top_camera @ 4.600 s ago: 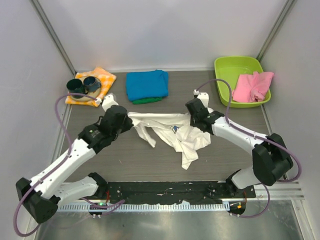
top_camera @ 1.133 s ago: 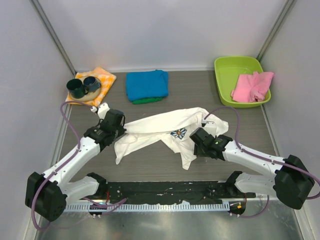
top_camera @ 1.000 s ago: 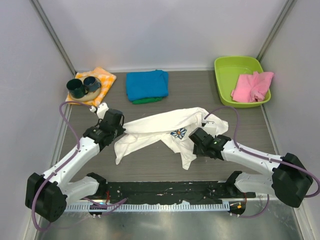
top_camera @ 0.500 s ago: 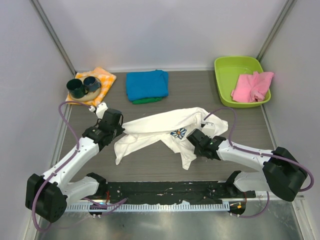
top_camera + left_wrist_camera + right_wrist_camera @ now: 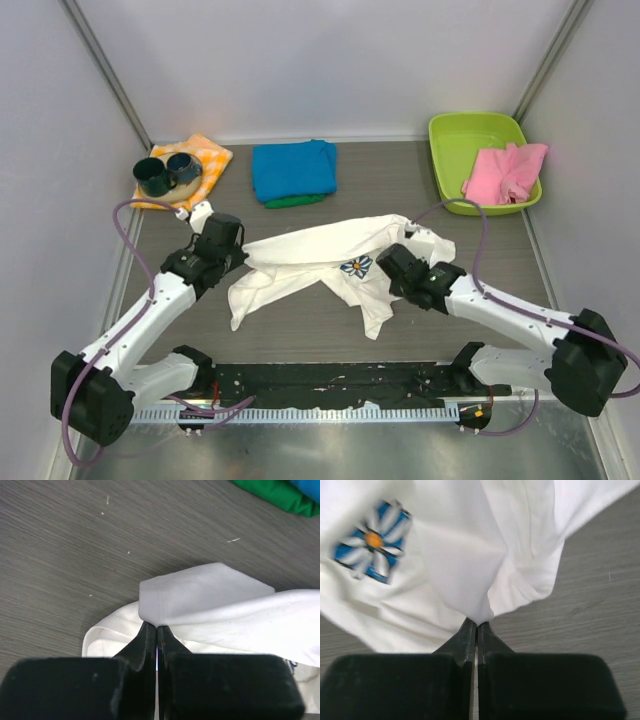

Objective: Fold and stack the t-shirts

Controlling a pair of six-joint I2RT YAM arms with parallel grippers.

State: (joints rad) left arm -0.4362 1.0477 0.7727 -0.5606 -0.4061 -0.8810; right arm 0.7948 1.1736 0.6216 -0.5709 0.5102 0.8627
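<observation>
A white t-shirt with a blue daisy print lies crumpled across the middle of the table. My left gripper is shut on its left end; in the left wrist view the hemmed white fabric bunches at the closed fingertips. My right gripper is shut on a fold near the daisy; the right wrist view shows white cloth pinched at the tips, the daisy to the upper left. A folded turquoise-blue t-shirt lies on a green one at the back.
An orange-and-white checked cloth with two dark cups sits at the back left. A lime-green bin holding a pink garment stands at the back right. Grey walls close in on both sides.
My right gripper closed on a fold of the white t-shirt and shifted toward the front. The left gripper kept its hold and moved a little lower.
</observation>
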